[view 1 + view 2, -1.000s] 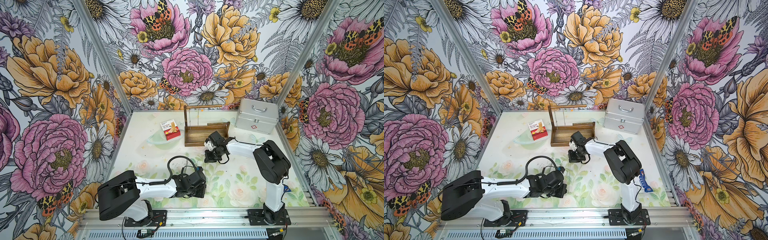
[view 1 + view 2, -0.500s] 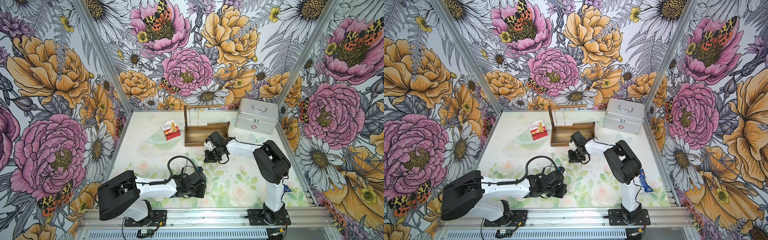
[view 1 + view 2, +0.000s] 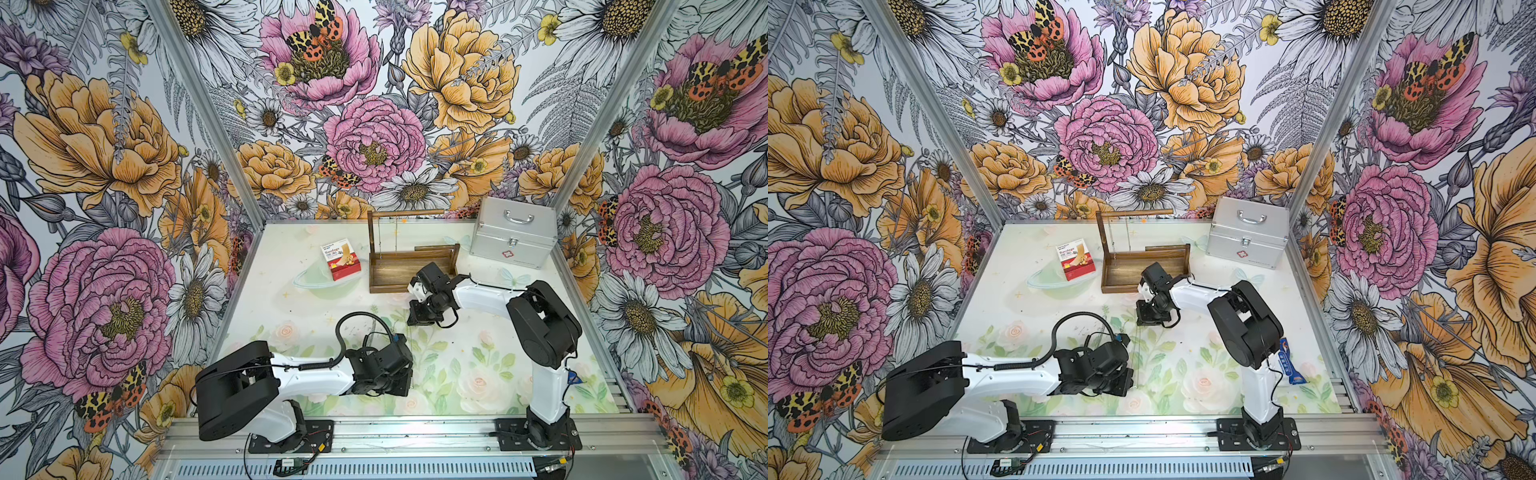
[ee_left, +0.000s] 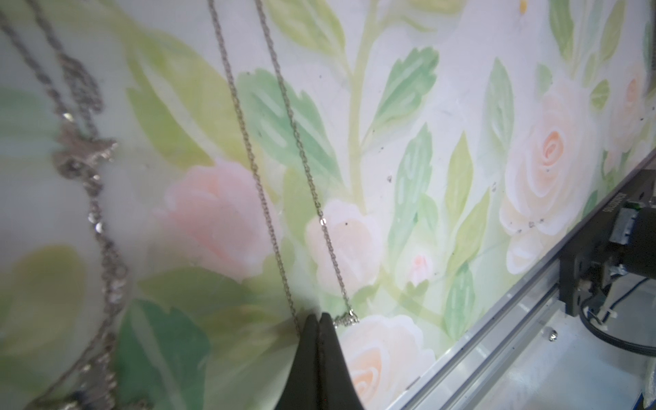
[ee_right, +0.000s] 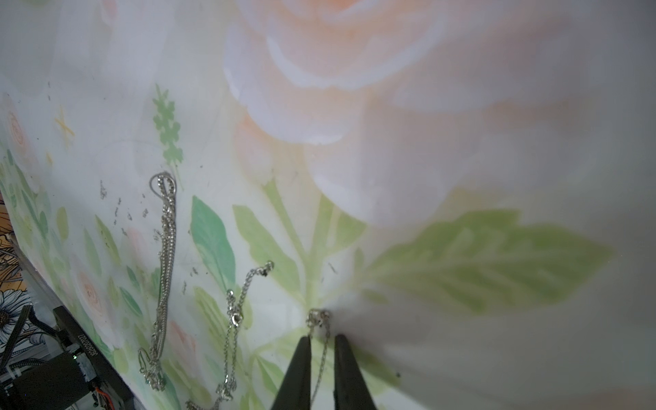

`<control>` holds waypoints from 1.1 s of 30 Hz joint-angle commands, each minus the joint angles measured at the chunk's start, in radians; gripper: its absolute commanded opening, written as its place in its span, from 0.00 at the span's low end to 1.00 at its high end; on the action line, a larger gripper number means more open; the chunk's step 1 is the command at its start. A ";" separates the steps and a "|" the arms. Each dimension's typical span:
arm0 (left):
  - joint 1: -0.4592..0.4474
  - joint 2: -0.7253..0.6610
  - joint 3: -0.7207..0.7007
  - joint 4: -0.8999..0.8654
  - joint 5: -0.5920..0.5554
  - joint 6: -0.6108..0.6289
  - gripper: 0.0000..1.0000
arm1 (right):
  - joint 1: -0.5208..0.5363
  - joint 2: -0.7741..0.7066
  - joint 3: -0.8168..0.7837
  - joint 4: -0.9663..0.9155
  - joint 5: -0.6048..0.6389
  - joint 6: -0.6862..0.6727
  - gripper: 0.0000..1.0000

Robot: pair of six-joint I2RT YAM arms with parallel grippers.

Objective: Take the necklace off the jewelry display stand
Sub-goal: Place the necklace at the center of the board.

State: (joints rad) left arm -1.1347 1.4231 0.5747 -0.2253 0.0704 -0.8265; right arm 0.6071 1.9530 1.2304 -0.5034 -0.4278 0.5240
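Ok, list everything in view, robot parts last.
jewelry display stand: one, dark brown wood, back middle of the floral mat.
hanging chains: count unclear, silvery, on the stand.
metal case: one, silver, back right.
bandage box: one, red and white, left of the stand.
blue packet: one, blue, by the right arm's base.
held necklace: one, silver, running between the two grippers.
loose necklaces: at least two, silver, lying on the mat.
left gripper: one, black, shut on the held necklace.
right gripper: one, black, slightly open astride its other end.
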 commanded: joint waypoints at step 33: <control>0.134 -0.218 0.155 -0.199 -0.034 0.103 0.50 | -0.141 -0.772 -0.691 0.637 0.156 0.183 0.35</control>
State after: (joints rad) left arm -1.0325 1.2583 0.6968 -0.3725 0.0654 -0.7456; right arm 0.4808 1.2423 0.5827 -0.0002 -0.2996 0.6651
